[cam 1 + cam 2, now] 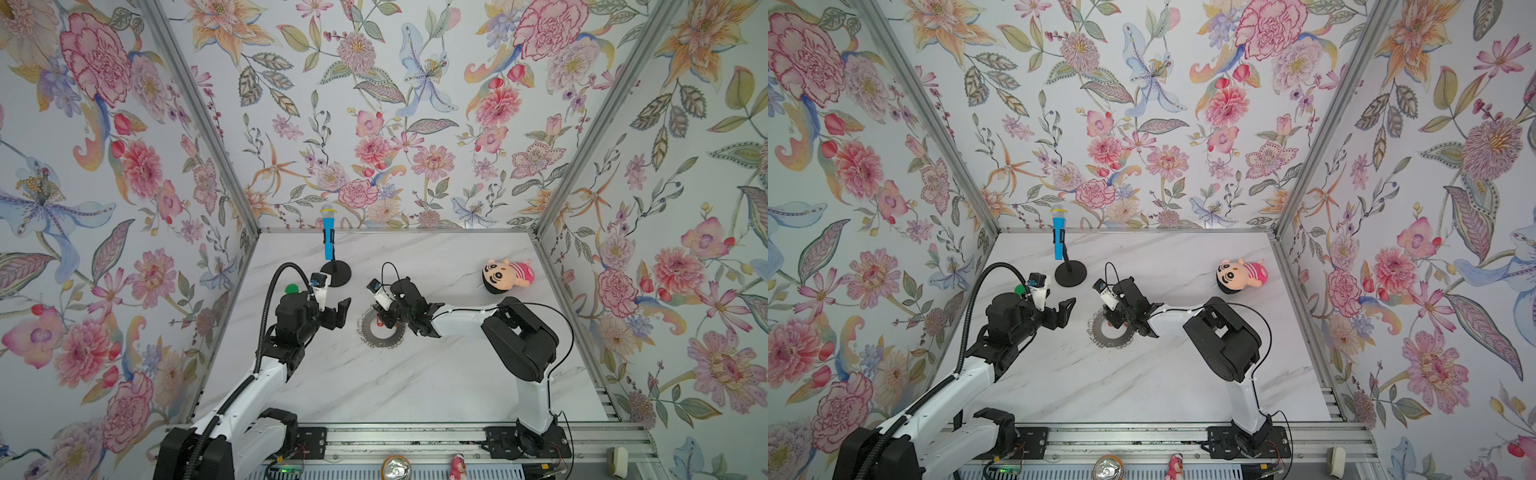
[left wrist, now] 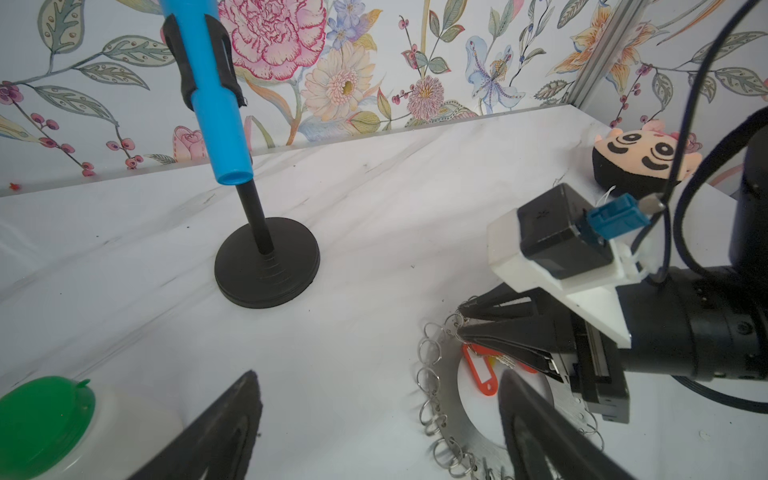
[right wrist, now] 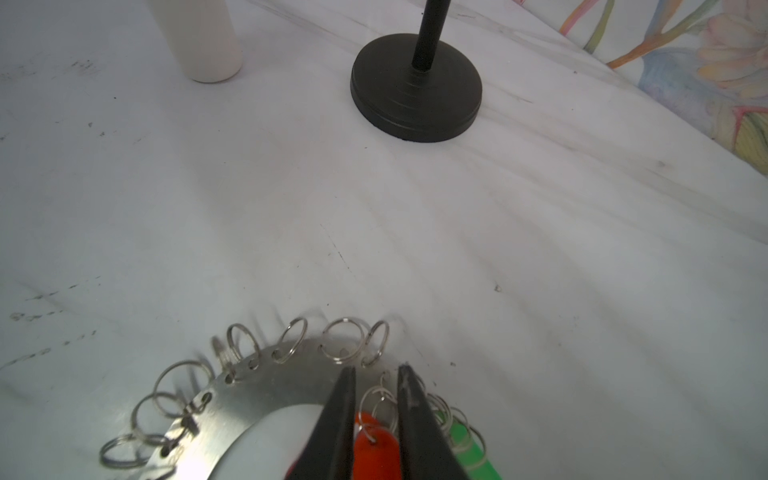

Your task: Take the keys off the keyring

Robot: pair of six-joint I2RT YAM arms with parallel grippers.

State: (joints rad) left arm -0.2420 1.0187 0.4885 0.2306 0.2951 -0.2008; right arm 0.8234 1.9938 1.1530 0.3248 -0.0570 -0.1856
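While the keyring (image 1: 369, 329) lies at table (image 1: 374, 386) centre, the keys (image 2: 500, 360) at its 1 o'clock rim, right end effector (image 3: 376, 370) straddles the orange tag (image 3: 374, 451), jaws slightly apart, left end effector (image 1: 337, 316) gapes empty at 9 o'clock: grasping step, I'd say, next needs firm pinch, outward pull.

Keyring (image 1: 370, 332) on table (image 1: 415, 382), before microphone stand (image 1: 336, 272)
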